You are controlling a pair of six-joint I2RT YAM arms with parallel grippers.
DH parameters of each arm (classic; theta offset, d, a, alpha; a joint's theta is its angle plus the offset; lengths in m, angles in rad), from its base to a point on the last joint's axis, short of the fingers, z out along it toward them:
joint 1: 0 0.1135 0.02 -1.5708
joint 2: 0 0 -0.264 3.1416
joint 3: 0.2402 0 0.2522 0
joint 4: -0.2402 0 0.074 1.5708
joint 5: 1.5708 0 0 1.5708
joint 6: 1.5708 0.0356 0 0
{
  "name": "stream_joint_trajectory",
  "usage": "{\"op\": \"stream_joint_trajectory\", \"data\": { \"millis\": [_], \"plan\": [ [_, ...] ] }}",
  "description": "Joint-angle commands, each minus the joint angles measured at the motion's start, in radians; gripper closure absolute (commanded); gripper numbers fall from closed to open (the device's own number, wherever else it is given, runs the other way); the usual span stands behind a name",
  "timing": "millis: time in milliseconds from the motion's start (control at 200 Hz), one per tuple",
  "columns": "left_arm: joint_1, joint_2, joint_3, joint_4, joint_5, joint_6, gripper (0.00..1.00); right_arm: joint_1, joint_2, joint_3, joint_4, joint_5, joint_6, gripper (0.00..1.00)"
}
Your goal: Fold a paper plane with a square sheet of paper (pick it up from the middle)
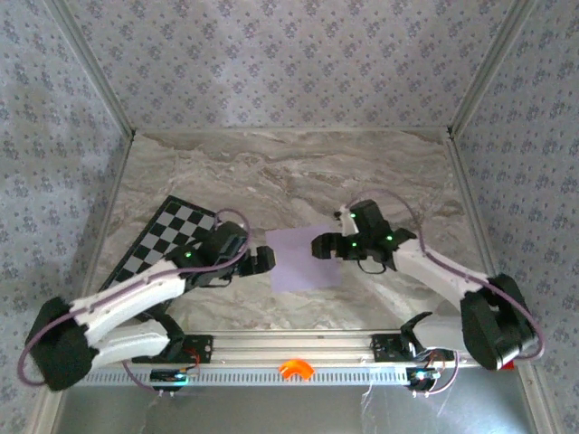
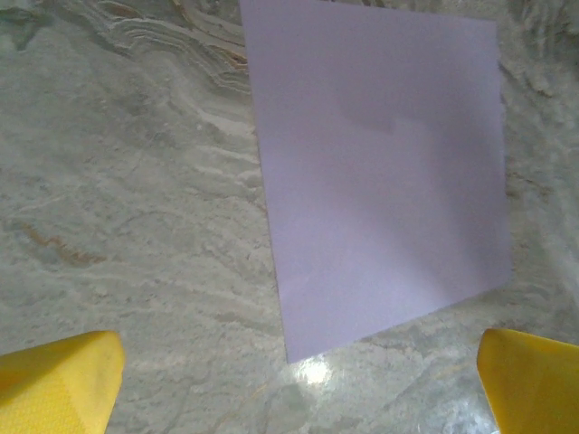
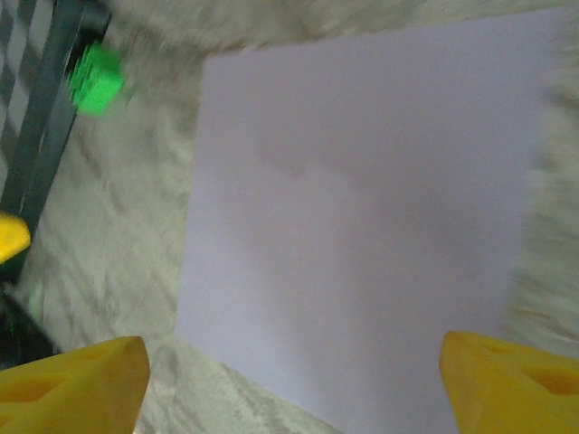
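A pale lilac square sheet of paper [image 1: 303,264] lies flat on the marbled bench [image 1: 289,172], midway between the two arms. The left hand [image 1: 264,260] sits just beside the sheet's left edge. The right hand [image 1: 322,246] reaches in over its right part, not touching the paper. A black-and-white checkerboard [image 1: 163,237] lies to the left, its near end under the left arm. A small orange piece [image 1: 296,368] sits on the near metal rail [image 1: 298,346].

Top view high, facing down, wrist views close, both sharing paper [image 2: 380,172]
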Motion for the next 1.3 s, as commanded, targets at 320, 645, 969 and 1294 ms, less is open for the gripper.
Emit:
{"op": "stream_joint_trajectory", "data": {
  "millis": [320,645,969,1294],
  "plan": [
    [-0.166,0.687,0.638,-0.304,-0.188,-0.111,0.0,-0.385,-0.185,-0.121,-0.132,-0.035,0.082,0.05],
    [-0.17,0.874,0.777,-0.378,-0.182,-0.12,0.0,-0.412,-0.13,-0.094,-0.132,-0.058,0.06,0.05],
    [-0.17,0.883,0.679,-0.368,-0.171,-0.004,0.0,-0.412,-0.194,-0.104,-0.16,-0.042,0.078,0.05],
    [-0.169,0.778,0.54,-0.357,-0.212,0.186,0.0,-0.404,-0.218,-0.117,-0.153,-0.031,0.104,0.04]
  ]
}}
